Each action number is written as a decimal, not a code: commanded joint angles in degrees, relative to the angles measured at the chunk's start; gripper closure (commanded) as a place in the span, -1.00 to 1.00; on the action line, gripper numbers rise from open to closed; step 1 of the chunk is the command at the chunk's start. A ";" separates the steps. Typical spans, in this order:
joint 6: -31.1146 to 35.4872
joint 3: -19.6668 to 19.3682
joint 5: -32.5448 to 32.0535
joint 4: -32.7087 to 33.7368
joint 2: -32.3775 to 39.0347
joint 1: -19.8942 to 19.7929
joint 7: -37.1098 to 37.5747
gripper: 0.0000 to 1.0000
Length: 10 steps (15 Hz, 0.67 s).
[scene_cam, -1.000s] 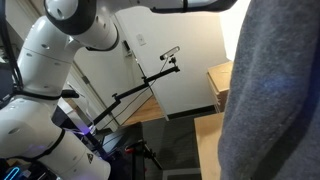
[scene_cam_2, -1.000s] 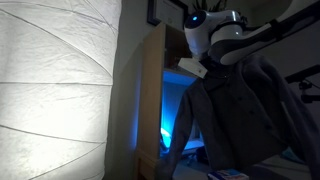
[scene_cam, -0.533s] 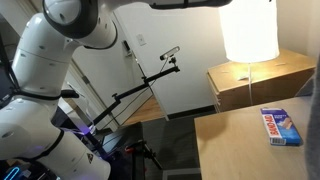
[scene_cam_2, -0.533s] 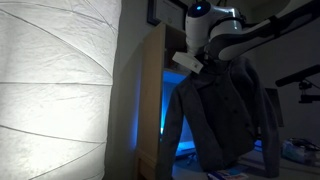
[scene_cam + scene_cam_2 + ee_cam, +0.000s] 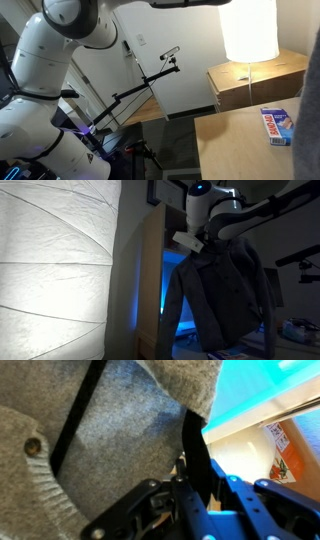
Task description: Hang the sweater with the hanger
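Swinging is the main worry: the sweater (image 5: 225, 290) hangs free in the air at centre right in an exterior view, under the arm, with nothing below to steady it. A quick or jerky move could, I judge, send its wide body into the lamp (image 5: 250, 30) at upper right or the cabinet (image 5: 250, 85) beneath it. Its grey edge also shows at the right border of that frame, over the tabletop (image 5: 235, 145), so a low pass might sweep the box (image 5: 278, 125) off. A tilt could let the knit slide along the thin black hanger (image 5: 75, 420), which crosses the upper left of the wrist view, and drop one shoulder. The hanger could also twist in the grip, since all the weight hangs from one narrow point.

The hand (image 5: 192, 460), at lower centre of the wrist view, has its jaws drawn nearly together. It appears to grip a dark curved piece that I take for the hanger's neck, with grey knit pressed just beside it. The exact contact is hard to make out.
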 commanded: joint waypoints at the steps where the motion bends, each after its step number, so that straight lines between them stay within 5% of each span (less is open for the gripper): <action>1: 0.02 0.00 0.00 0.00 0.00 -0.01 0.00 0.48; 2: 0.03 0.01 0.01 0.00 0.00 0.00 0.00 0.86; 10: -3.65 -1.19 -1.11 4.00 4.74 1.13 -0.20 0.87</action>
